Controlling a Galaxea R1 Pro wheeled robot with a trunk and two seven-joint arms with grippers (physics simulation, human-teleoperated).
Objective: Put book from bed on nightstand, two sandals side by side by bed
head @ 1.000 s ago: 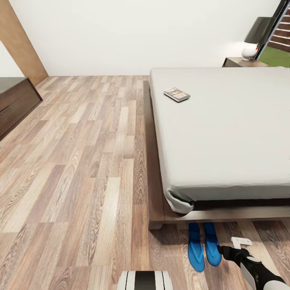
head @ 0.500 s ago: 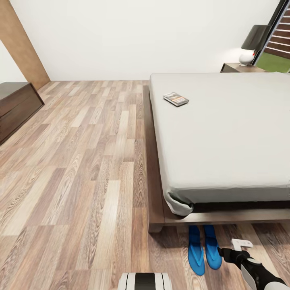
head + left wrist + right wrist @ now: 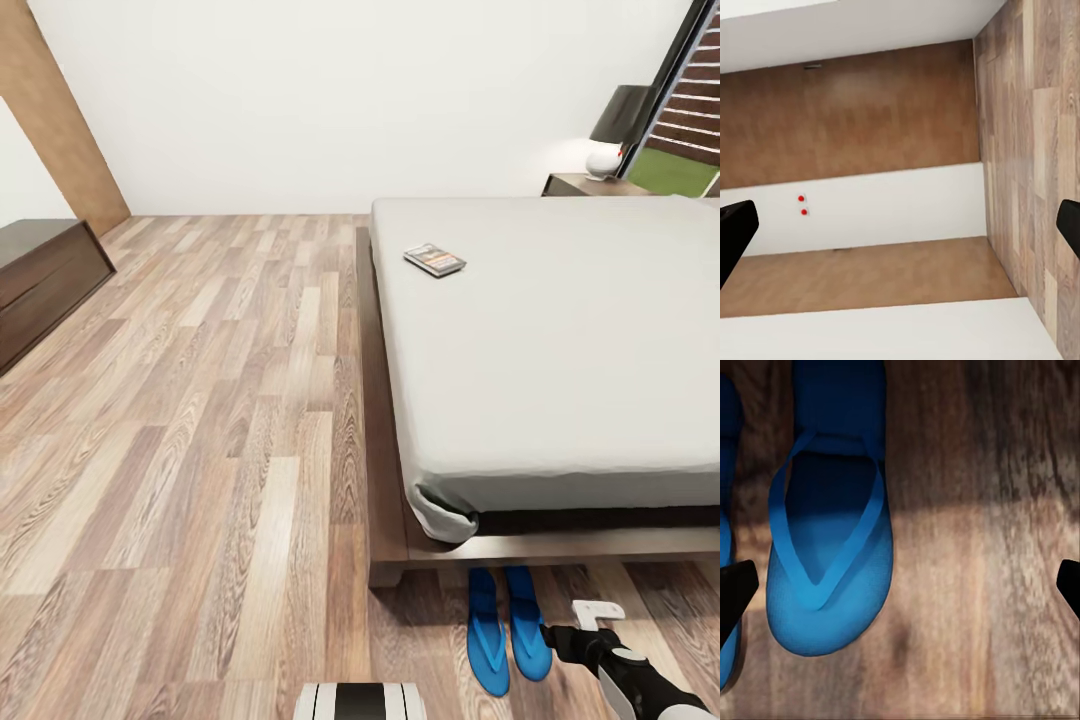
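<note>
Blue sandals (image 3: 508,626) lie paired at lower right by the bed (image 3: 560,340), my right gripper (image 3: 562,630) spread beside them; the light, stiff book (image 3: 434,260) upper-centre wants an edge pinch

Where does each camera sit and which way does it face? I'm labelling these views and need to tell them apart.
Head view: high on the robot, looking forward and down at the bed, book, sandals; right gripper shows.
Left wrist view: on the left arm, facing a wall and wood panels; fingertips at the edges.
Right wrist view: on the right arm, looking down at a sandal; fingertips wide apart.
Shared: head and right wrist views both show the sandals.
</note>
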